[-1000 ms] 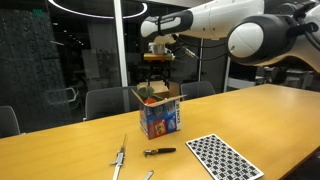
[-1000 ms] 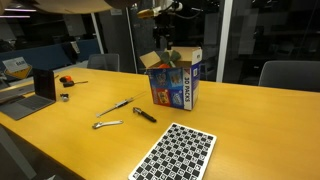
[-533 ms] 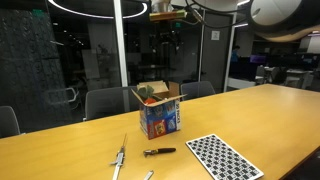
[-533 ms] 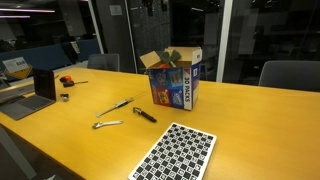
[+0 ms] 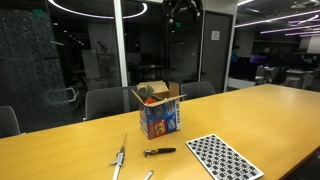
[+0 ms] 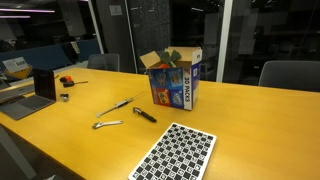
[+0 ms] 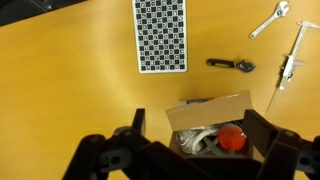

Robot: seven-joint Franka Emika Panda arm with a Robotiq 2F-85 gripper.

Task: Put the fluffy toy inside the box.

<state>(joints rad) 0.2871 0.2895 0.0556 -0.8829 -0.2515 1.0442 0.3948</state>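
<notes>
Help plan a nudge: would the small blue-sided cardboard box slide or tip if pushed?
The small blue-sided cardboard box likely slides: it sits flat on the smooth wooden table. Probably light, with the small green fluffy toy showing inside. Pushing its raised brown flaps would probably bend them.

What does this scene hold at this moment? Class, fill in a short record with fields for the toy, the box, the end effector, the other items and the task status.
toy: fluffy toy inside the box, its red part showing from above
box: box upright on the table, top flaps open
end effector: end effector open, empty, high above the box
other items: checkered board, black-handled tool, caliper, wrench, all on the table beside the box
task status: toy is in the box; looks done
</notes>
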